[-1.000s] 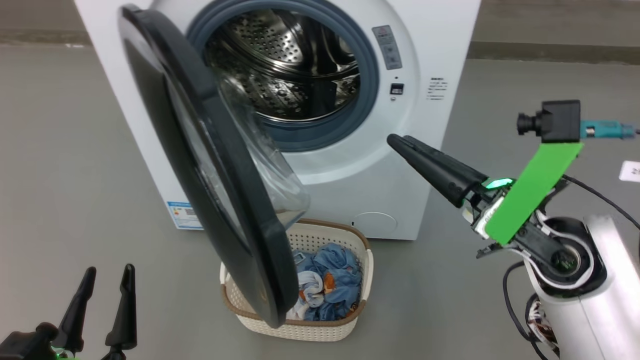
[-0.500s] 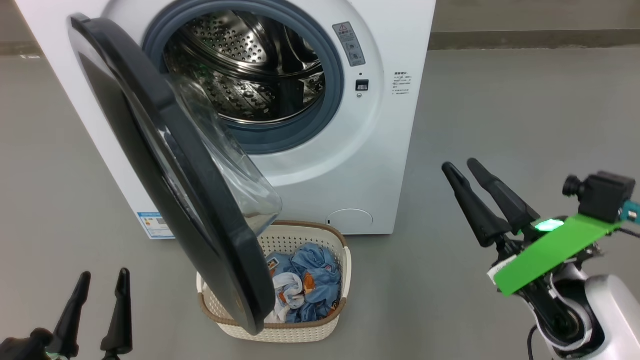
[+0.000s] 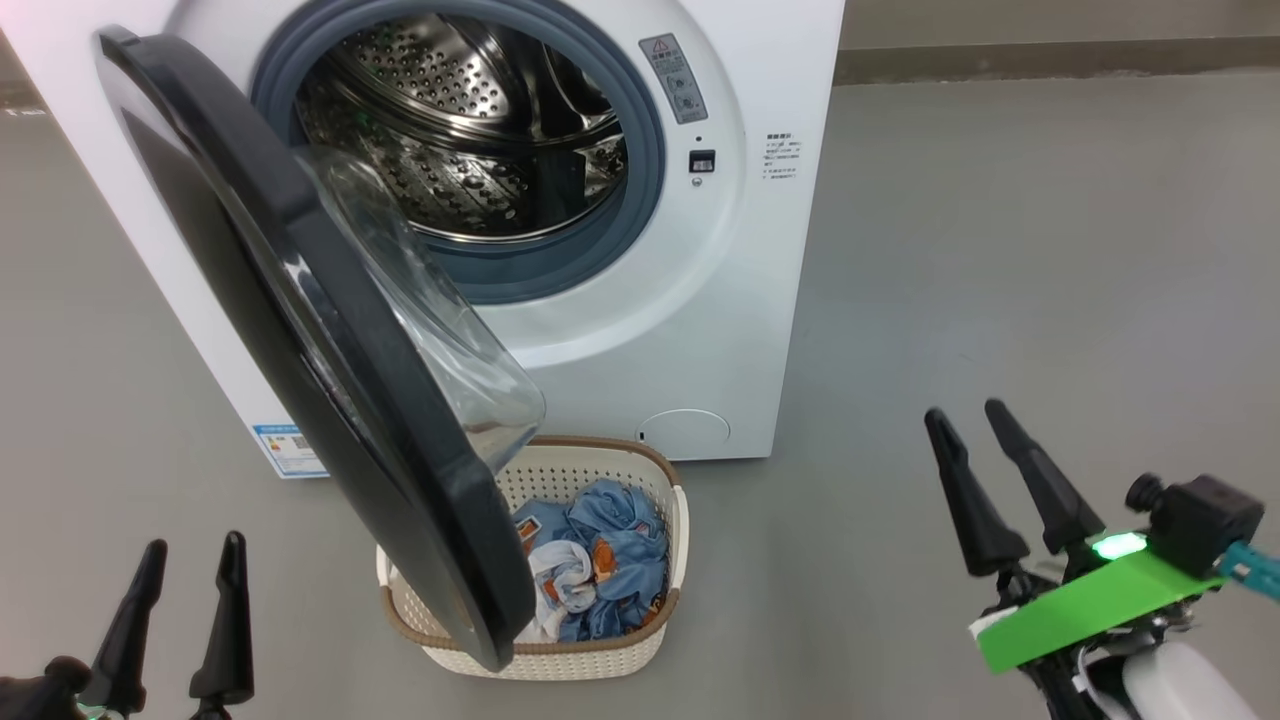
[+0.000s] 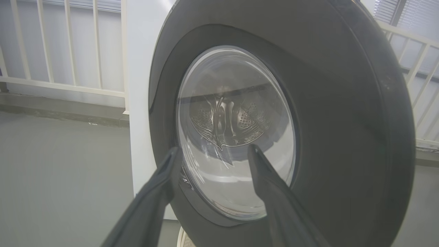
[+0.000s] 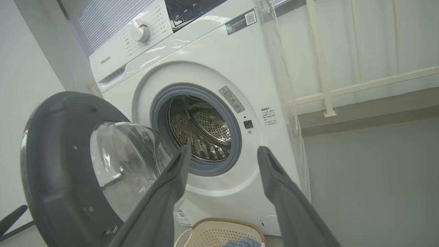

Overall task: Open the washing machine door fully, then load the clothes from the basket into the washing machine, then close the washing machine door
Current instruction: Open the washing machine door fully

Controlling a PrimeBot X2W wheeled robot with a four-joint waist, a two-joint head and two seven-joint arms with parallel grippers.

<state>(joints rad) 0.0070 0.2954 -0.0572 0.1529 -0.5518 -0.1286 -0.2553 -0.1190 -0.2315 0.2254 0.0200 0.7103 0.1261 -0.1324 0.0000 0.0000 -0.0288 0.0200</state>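
Here's the washing machine (image 3: 700, 330) straight ahead, steel drum (image 3: 450, 150) in plain sight. Its door (image 3: 300, 300) hangs swung out on my left, leaning over the basket (image 3: 560, 660) on the floor just below. The clothes (image 3: 610, 540) sit bundled in that basket. My left pincer (image 3: 195, 541) and right pincer (image 3: 964, 408) hover low, well apart, fingers spread, gripping nothing.

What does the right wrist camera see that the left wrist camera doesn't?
Right wrist view: the washing machine front with its control dial, and the washing machine door from inside, glass bulging. Left wrist view: the door's outer face, drum glimpsed through the glass. Shared: the door, grey floor, white railing; left gripper and right gripper each open.
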